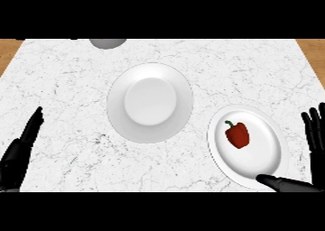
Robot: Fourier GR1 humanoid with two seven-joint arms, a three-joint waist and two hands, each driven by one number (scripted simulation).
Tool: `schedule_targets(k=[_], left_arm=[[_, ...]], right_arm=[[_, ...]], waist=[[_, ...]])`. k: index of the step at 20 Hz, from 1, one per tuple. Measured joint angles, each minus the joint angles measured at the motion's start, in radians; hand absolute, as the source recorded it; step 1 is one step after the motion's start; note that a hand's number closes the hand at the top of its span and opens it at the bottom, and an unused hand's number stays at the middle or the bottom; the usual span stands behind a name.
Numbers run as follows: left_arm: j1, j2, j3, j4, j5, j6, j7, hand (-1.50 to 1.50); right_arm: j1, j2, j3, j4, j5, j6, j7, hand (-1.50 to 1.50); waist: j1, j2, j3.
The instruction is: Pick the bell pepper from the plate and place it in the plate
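Observation:
A red bell pepper (237,134) with a green stem lies on a white plate (258,167) at the right of the marble counter. A second, larger white plate (150,101) stands bare at the centre. My right hand (318,131) is open at the right edge, fingers up beside the pepper's plate, with its thumb (285,183) over that plate's near rim. It touches no part of the pepper. My left hand (18,151) is open at the lower left, fingers straight, well away from both plates.
A grey rounded object (108,43) shows partly at the counter's far edge. Wooden floor borders the white marble counter (71,90) at the upper left and upper right corners.

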Motion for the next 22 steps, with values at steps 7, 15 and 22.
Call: schedule_targets(k=[7,15,22], left_arm=[[-0.011,-0.001,0.009,0.006,-0.006,-0.021,-0.006,0.0],[-0.003,-0.019,0.012,-0.015,-0.03,-0.035,0.002,0.0],[-0.009,-0.03,0.03,-0.034,-0.049,-0.049,0.031,0.0]], right_arm=[[-0.018,-0.203,0.0,-0.054,0.101,0.064,0.28,-1.5],[-0.177,-0.307,0.023,0.04,0.124,0.193,0.529,-1.5],[-0.316,-0.32,0.093,0.201,0.178,0.325,0.6,-1.5]], waist=[[0.012,0.003,-0.001],[0.022,0.004,0.001],[0.024,0.004,0.001]])
